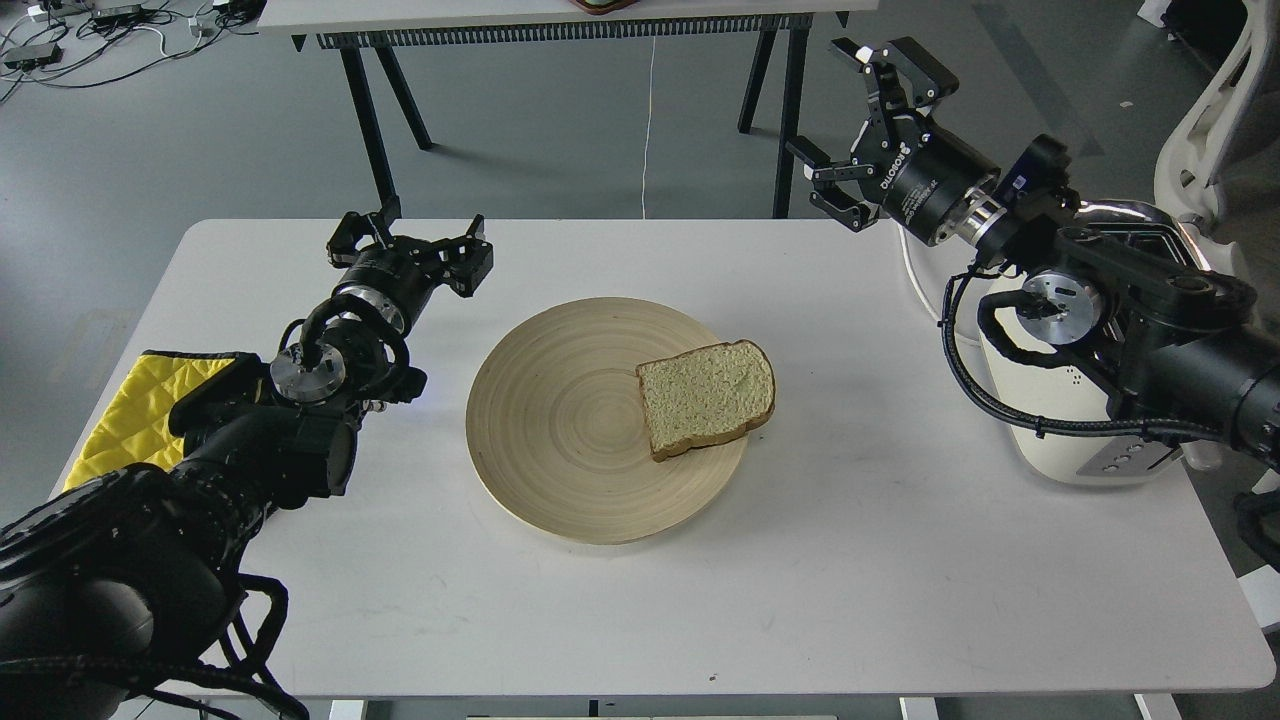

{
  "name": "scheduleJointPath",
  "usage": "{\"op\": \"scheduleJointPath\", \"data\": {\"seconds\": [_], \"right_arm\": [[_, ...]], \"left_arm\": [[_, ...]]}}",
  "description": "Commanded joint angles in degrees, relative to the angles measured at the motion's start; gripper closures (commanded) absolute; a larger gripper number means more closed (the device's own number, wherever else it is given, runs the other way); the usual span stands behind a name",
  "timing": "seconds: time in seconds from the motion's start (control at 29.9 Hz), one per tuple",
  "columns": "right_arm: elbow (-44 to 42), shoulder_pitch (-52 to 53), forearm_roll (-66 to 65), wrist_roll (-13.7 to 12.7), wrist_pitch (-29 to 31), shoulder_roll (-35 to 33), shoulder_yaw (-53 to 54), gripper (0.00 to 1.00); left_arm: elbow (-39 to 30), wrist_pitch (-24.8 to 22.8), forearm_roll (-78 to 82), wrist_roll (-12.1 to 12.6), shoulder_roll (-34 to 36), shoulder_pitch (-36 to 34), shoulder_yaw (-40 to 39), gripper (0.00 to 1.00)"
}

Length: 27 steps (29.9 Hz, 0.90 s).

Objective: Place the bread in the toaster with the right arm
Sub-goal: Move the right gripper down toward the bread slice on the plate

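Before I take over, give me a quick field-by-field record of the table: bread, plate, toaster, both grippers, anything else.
bread: one slice, lying flat on the right side of the plate, untouched
plate: round wooden, mid-table
toaster: cream-white, right edge of table, largely hidden behind the right arm
right gripper: fingers open, empty, raised by the table's far edge, right of centre, away from the bread
left gripper: fingers open, empty, left of the plate
yellow cloth: left table edge, partly under the left arm
task state: bread not yet picked up
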Motion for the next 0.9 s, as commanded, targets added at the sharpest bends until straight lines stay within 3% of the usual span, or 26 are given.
{"op": "scheduleJointPath", "data": {"seconds": [0.0, 0.2, 0.43, 0.87], "right_arm": [[4.1, 1.5, -10.2, -4.5, -6.2, -1.9, -0.4, 0.01], [12.9, 1.6, -20.6, -8.9, -16.2, -5.1, -3.2, 0.01], [12.9, -1.1, -20.4, -8.9, -32.6, -3.5, -10.8, 0.01], [10.1, -9.7, -15.7, -8.9, -37.8, 5.5, -13.3, 0.01]], "left_arm": [[0.0, 0.0, 0.0, 0.0, 0.0, 0.0, 0.0, 0.00], [0.0, 0.0, 0.0, 0.0, 0.0, 0.0, 0.0, 0.00], [0.0, 0.0, 0.0, 0.0, 0.0, 0.0, -0.1, 0.00], [0.0, 0.0, 0.0, 0.0, 0.0, 0.0, 0.0, 0.00]]}}
